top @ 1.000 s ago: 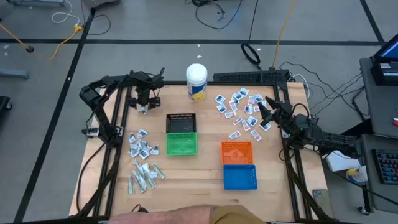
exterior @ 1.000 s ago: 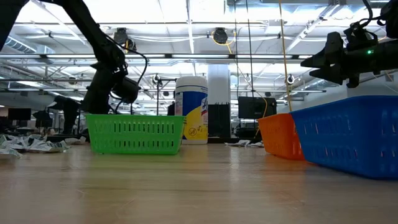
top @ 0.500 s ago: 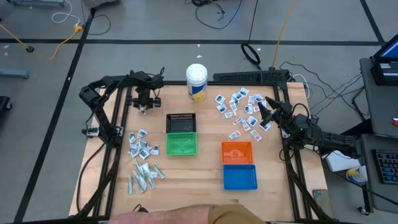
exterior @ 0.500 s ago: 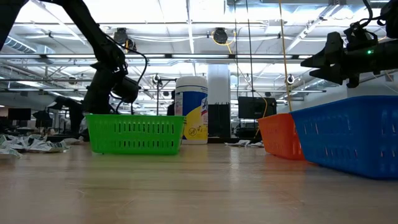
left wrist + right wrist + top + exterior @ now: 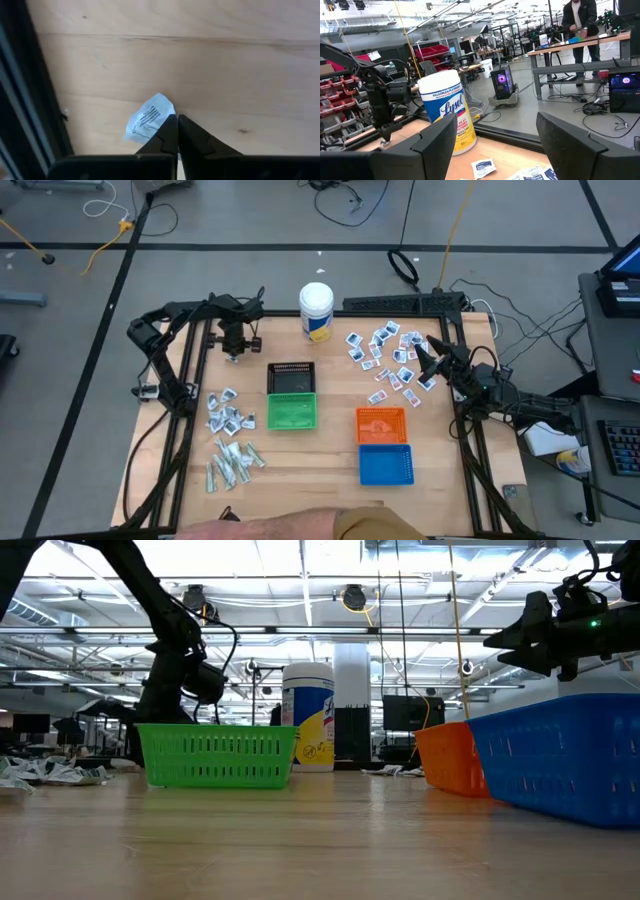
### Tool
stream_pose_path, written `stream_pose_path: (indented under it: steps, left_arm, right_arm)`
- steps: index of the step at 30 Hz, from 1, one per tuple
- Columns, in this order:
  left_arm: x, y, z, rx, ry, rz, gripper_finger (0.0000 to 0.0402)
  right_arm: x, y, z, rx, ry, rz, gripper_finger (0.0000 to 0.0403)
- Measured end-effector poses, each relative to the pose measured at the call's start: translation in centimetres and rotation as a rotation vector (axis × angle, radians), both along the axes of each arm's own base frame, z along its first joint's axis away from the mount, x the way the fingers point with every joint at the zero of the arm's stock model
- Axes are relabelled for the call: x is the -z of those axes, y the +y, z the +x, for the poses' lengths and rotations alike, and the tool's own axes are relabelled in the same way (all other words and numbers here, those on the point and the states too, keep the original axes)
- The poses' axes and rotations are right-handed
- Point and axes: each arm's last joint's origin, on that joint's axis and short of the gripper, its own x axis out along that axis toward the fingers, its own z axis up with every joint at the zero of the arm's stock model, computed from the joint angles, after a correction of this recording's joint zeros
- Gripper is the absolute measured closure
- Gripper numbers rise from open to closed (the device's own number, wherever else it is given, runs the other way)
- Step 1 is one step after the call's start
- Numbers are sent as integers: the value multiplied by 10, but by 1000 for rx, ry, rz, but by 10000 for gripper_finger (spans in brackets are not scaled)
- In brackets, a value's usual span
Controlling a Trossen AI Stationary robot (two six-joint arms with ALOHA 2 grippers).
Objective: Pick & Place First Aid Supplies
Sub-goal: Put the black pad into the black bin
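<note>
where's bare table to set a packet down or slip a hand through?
Free: the strip between the green basket and orange basket, and the patch just left of the blue basket. Crowded: the blue-print packets by the right hand, and the pale packets left of the green basket.

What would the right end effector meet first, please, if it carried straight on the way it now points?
Probably the Lysol canister, which stands ahead to the left, partly behind the open right end effector's left finger; the depth is unclear, and low packets lie nearer.
</note>
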Motion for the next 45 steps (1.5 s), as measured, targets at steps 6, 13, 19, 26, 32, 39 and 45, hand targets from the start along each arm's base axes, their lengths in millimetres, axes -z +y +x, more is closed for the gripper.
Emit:
stream_pose_path:
  steps: [6,13,19,26,32,39,45]
  left_arm:
    - [-3,-1,-1,25,-32,-22,400]
    - [-28,-7,-6,23,-106,25,400]
    - [-58,-20,-16,64,-145,63,401]
    - [-93,-42,-34,113,-196,116,401]
    - [-109,-57,-45,150,-208,126,401]
    - [-106,-61,-34,304,-222,55,401]
    - [-104,-61,-3,564,-236,-13,401]
  right_arm:
    - [0,0,0,0,0,0,136]
    - [0,0,0,0,0,0,135]
    - [0,0,0,0,0,0,135]
    - [0,0,0,0,0,0,136]
    - [0,0,0,0,0,0,135]
    - [0,0,0,0,0,0,136]
    - [0,0,0,0,0,0,136]
